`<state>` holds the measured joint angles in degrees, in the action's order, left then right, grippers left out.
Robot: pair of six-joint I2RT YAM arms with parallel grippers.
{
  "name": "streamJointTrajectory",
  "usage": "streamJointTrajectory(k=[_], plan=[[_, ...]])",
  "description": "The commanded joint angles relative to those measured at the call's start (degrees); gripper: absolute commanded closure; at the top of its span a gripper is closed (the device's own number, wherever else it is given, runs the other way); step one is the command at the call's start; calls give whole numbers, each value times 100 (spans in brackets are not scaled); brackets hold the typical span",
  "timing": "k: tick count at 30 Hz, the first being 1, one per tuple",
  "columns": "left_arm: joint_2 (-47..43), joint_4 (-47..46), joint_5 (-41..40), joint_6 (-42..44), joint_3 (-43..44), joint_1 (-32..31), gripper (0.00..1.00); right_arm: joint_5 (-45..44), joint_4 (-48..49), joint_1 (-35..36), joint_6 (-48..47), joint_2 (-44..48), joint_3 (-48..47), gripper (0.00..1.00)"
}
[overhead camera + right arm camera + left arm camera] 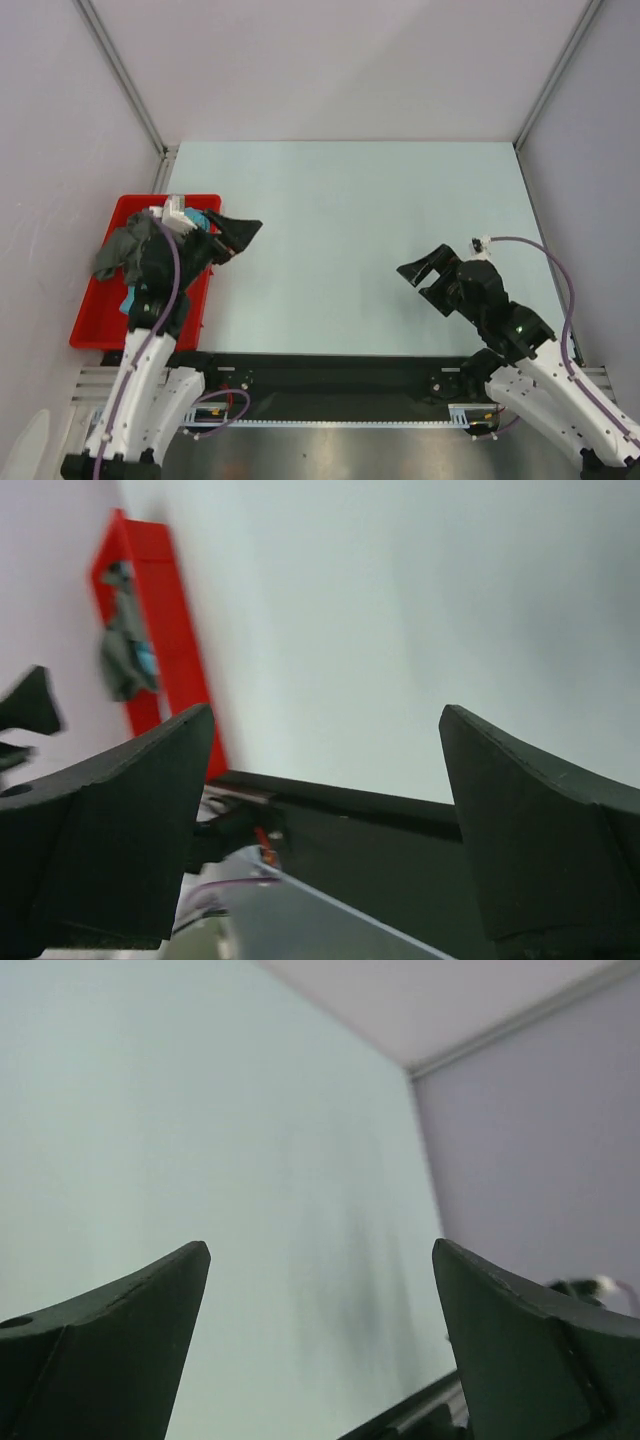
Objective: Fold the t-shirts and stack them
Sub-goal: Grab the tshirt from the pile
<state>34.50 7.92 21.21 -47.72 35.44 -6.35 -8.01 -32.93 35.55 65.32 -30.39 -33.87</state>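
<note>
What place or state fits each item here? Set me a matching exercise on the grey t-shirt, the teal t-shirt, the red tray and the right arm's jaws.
Things:
1. grey t-shirt
2. teal t-shirt
3. red tray
4. right jaws

Places or states:
A. open, above the table
B. at the table's left edge
C. crumpled in the tray, largely in view
D. in the tray, only small patches showing

Pairs: 1-C, 2-D, 3-B, 4-A.
</note>
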Motion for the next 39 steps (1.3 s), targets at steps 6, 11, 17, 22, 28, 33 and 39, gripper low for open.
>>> streamJointTrajectory(k=[6,11,17,22,28,33,39], plan=[[3148,3075,-1421,983,2238,1257,0,-167,-1981,-505,-1748,-1364,-1939,0],[3889,2601,-871,1169,2687,2181,0,633,-1586,-1005,-2575,-1557,-1966,1],[4754,2800,-2435,1739,3702,2586,8,1038,-1506,-1594,-3297,-2198,-2343,3],[5602,3374,-4050,2293,4111,2595,20,1004,-1480,-1632,-3798,-2770,-2677,3],[6086,3374,-5152,2733,4226,2700,18,239,-1559,-981,-4316,-3428,-3274,0],[6121,2961,-5567,3208,4076,2753,16,116,-1524,-751,-4431,-3614,-3328,0],[6682,2565,-4565,3498,4101,3008,19,133,-1532,-848,-4379,-3649,-3284,0]])
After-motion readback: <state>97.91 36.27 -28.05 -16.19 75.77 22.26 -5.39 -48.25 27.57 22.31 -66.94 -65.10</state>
